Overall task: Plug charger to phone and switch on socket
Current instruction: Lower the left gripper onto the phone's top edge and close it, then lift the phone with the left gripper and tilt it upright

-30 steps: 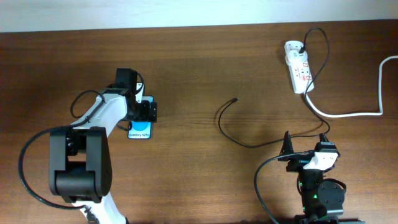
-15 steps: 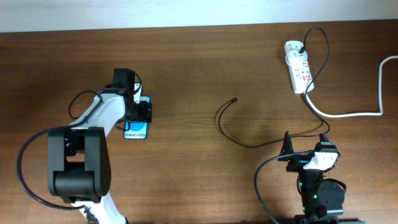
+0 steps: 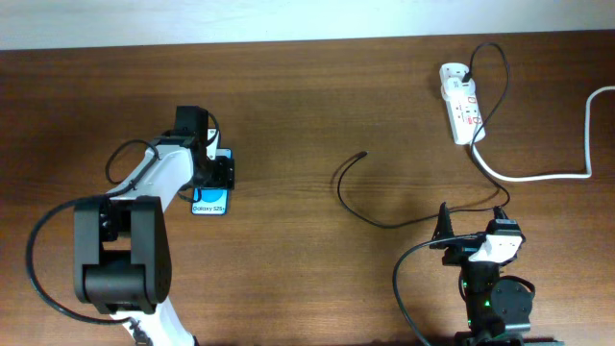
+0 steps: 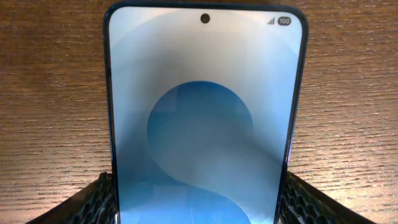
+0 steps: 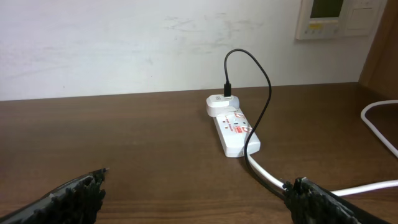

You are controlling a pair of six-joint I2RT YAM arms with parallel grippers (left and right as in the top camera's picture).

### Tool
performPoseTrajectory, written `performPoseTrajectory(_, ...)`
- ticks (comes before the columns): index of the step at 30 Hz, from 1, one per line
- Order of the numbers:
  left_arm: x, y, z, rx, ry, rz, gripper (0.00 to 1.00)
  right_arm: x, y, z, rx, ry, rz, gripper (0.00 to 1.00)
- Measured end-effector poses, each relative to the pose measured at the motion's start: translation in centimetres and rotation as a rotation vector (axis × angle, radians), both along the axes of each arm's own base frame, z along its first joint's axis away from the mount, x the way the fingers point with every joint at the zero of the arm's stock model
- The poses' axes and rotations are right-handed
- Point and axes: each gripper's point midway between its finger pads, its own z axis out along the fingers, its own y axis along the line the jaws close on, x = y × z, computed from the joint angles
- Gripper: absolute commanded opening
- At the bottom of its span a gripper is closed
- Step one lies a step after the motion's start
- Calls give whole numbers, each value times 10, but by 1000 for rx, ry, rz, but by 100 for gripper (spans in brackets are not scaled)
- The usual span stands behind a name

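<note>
**STATUS: PHONE GRIPPED AT L SIDE, CHARGER TIP LOOSE AT BENCH CTR**

1. Phone (image 3: 210,202): screen up, in the L half of the bench (image 3: 288,279), about midway between far and near edges. The "Galaxy S25" text sits at the end toward the near edge. L wrist view shows the pale screen (image 4: 202,118) with a darker blue circle and a "100" batt. reading at the top corner.

2. L gripper (image 3: 221,173): pinching the phone. L wrist view shows the ribbed fingers (image 4: 99,199) against both long edges of the handset near its middle.

3. R gripper (image 3: 472,219): spread wide, nothing between the fingers (image 5: 74,196). It is parked near the near edge, R half of the bench, facing the far edge.

4. Charger (image 3: 337,181): thin black cable. The connector tip (image 3: 363,154) lies free on the wood at approx. bench ctr, well apart from the phone. From there the cable curves toward the near edge, runs R past the R gripper, then loops up to the white plug (image 3: 452,72).

5. Socket (image 3: 461,103): white strip near the far R corner, with red markings on its face. R wrist view shows the white plug (image 5: 217,102) seated at the far end of the strip (image 5: 231,127). Switch pos.: cannot tell.

6. Thick white cord (image 3: 538,177): exits the socket's near end and runs to the R edge.
</note>
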Motion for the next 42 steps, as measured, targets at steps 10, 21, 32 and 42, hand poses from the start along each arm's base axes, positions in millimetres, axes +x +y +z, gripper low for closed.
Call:
performPoseTrajectory(10,-1,0,1,-1,11,0,46,0,0,0,0,0,0,98)
performPoseTrajectory(21,-37,-11,8,-69,255,19,40,0,0,0,0,0,0,98)
performPoseTrajectory(32,-74,-41,19,-216,443,18,35,0,0,0,0,0,0,98)
performPoseTrajectory(42,-77,-56,53,-311,403,12,35,0,0,0,0,0,0,98)
